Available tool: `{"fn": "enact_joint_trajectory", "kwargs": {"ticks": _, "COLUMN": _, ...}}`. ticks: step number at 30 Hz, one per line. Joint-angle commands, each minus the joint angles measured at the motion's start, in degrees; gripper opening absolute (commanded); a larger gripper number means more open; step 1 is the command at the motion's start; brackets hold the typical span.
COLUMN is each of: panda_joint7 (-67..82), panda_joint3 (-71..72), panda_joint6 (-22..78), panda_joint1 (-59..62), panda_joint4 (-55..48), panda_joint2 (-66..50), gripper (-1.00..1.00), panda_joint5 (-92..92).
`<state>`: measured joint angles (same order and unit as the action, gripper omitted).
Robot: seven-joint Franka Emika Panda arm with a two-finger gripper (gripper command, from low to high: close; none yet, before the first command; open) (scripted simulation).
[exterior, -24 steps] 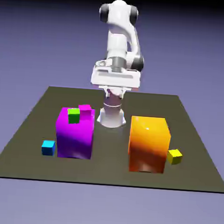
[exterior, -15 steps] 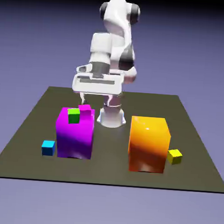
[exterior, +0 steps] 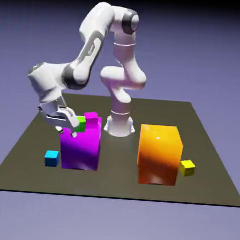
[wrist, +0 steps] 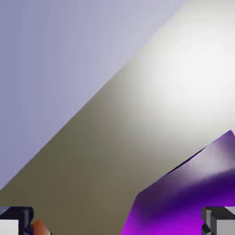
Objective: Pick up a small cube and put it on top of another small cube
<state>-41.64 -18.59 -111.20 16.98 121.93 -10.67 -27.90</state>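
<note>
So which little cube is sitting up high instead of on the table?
The small green cube. It rests on top of the big purple block, beside a small magenta cube, while the cyan-blue cube and yellow cube sit on the table.

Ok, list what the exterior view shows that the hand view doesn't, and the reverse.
Only the exterior view shows the arm, the small cyan cube, green cube and yellow cube. Only the hand view shows the grey finger tips up close, standing wide apart with nothing gripped. Both show the purple block, the table and the open gripper.
</note>
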Motion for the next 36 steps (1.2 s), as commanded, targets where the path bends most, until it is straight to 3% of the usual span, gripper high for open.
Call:
{"fn": "enact_joint_trajectory", "kwargs": {"ticks": 1, "panda_joint7": -0.03, "panda_joint3": -1.04, "panda_joint6": 2.5, "panda_joint1": 0.52, "panda_joint4": -1.54, "panda_joint2": -1.96, "gripper": 0.0, "panda_joint5": -1.28}}
{"fn": "enact_joint_trajectory", "kwargs": {"ticks": 16, "panda_joint7": -3.81, "panda_joint3": -26.11, "panda_joint6": 26.31, "panda_joint1": -4.21, "panda_joint4": -15.59, "panda_joint2": -32.61, "gripper": 0.0, "panda_joint5": -22.06}}
{"fn": "enact_joint_trajectory", "kwargs": {"ticks": 21, "panda_joint7": -6.14, "panda_joint3": -35.15, "panda_joint6": 22.87, "panda_joint1": -11.56, "panda_joint4": -13.02, "panda_joint2": -38.17, "gripper": 0.0, "panda_joint5": -26.23}}
{"fn": "enact_joint_trajectory", "kwargs": {"ticks": 25, "panda_joint7": -3.81, "panda_joint3": -31.08, "panda_joint6": 17.25, "panda_joint1": -12.95, "panda_joint4": -9.25, "panda_joint2": -41.6, "gripper": 0.0, "panda_joint5": -31.18}}
{"fn": "enact_joint_trajectory", "kwargs": {"ticks": 26, "panda_joint7": -3.81, "panda_joint3": -31.08, "panda_joint6": 17.25, "panda_joint1": -12.95, "panda_joint4": -9.25, "panda_joint2": -41.6, "gripper": -1.0, "panda_joint5": -31.18}}
{"fn": "enact_joint_trajectory", "kwargs": {"ticks": 29, "panda_joint7": -5.87, "panda_joint3": -34.68, "panda_joint6": 22.23, "panda_joint1": -11.72, "panda_joint4": -12.58, "panda_joint2": -38.57, "gripper": -1.0, "panda_joint5": -26.8}}
{"fn": "enact_joint_trajectory", "kwargs": {"ticks": 36, "panda_joint7": 2.57, "panda_joint3": -26.15, "panda_joint6": 18.81, "panda_joint1": -7.77, "panda_joint4": -11.08, "panda_joint2": -25.69, "gripper": -1.0, "panda_joint5": -9.83}}
